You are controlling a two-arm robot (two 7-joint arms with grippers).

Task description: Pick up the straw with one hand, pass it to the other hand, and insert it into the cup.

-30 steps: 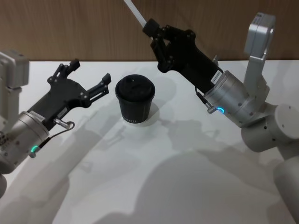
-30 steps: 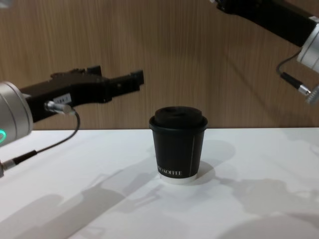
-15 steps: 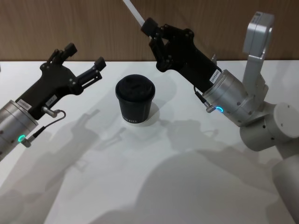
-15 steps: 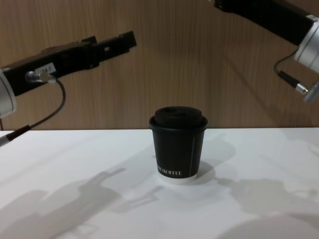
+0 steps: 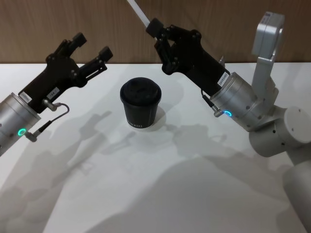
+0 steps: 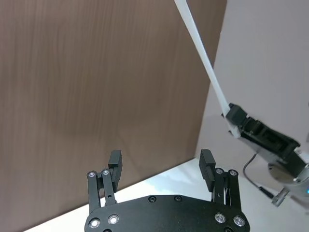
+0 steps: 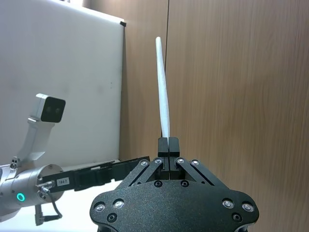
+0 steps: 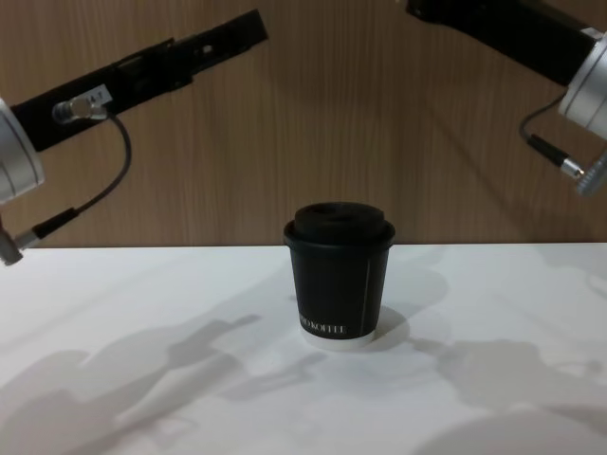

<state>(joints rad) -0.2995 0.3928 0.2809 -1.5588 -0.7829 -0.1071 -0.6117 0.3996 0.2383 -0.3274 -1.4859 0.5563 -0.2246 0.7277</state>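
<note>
White straw (image 5: 139, 13) is clamped at its lower end by the shut right gripper (image 5: 155, 28), high behind the cup (image 5: 140, 104), slanting upward. Left gripper (image 5: 92, 45) is held aloft, fingers apart, left of the cup. Cup is set upright on the table (image 5: 170, 184).

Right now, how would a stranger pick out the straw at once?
Start at the white table with the black cup. Higher up, the right gripper is shut on a thin white straw slanting up against the wooden wall. The gripper and cup are black; it alone is white.
</note>
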